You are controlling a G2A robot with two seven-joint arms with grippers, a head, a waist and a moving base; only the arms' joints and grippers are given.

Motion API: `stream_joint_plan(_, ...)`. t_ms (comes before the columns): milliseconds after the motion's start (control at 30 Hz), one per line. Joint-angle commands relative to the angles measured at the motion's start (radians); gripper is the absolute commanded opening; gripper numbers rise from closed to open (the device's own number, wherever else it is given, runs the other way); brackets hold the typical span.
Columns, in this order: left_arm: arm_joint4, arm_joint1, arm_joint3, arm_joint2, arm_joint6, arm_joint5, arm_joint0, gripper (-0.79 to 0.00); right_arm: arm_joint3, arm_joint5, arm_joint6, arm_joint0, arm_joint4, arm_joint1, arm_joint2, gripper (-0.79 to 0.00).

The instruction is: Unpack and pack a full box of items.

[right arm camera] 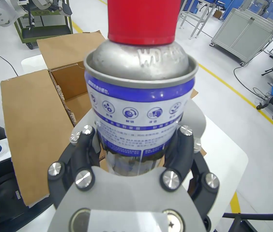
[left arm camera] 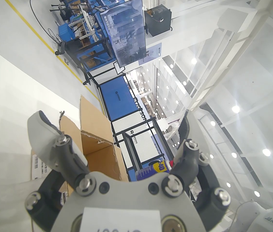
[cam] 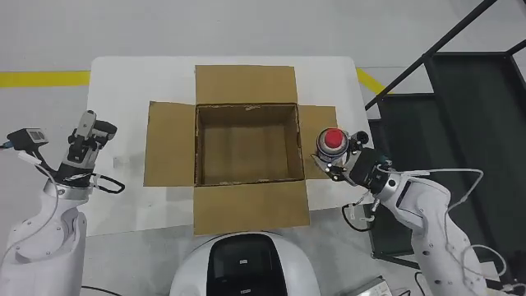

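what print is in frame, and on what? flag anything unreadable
spray can, held in the right gripper: embossed brand lettering on the metal shoulder, legible; label text under the icon row too small to read.
box flap: barcode stickers, digits too small to read.
blue panel in the room behind: logo lettering, sideways and small.
left gripper mount: white sticker, its print cut off at the edge.

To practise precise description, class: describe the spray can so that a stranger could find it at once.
Start at the white table with the open cardboard box at its middle. Over the box's flap on the robot's right, the right end effector grips a spray can. Its red cap, silver shoulder and blue label stand out against the plain brown cardboard.
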Motion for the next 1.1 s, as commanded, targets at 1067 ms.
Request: stream_joint_plan(1067, 0.0, 0.0, 0.0, 0.0, 0.0, 0.0, 0.0, 0.0, 0.289, -0.013, -0.482, -0.17, 0.041, 0.001, 0.173, -0.785)
